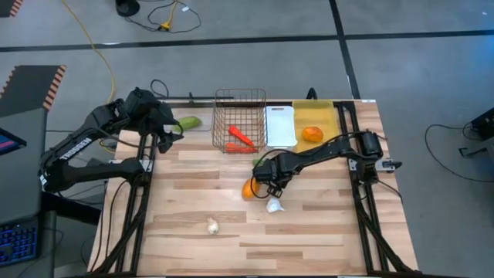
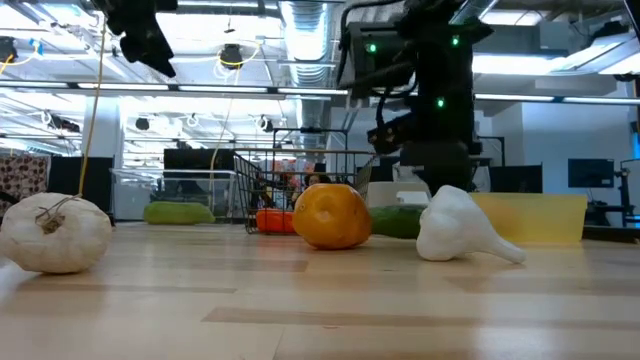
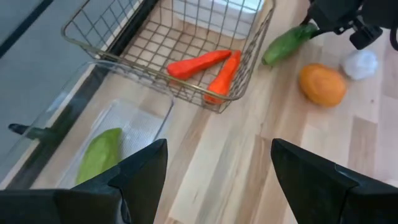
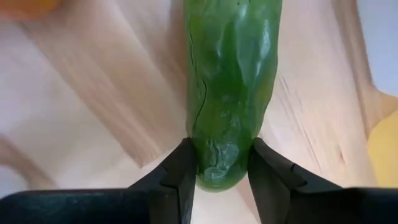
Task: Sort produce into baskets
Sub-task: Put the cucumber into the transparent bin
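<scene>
Cucumber (image 4: pixel 231 87) is pinched at its end by the right gripper (image 4: pixel 219 171); judged light, stiff, slippery, so a mid-body grip seems safer. Left gripper (image 3: pixel 217 174) is spread above the clear tray (image 3: pixel 134 121).

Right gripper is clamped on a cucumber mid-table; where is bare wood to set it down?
The right gripper grips the green cucumber in a crowded spot: the round orange and the white garlic bulb lie close by. Bare wooden table opens on the near right, and between the dark wire-mesh basket and the second garlic bulb.
</scene>
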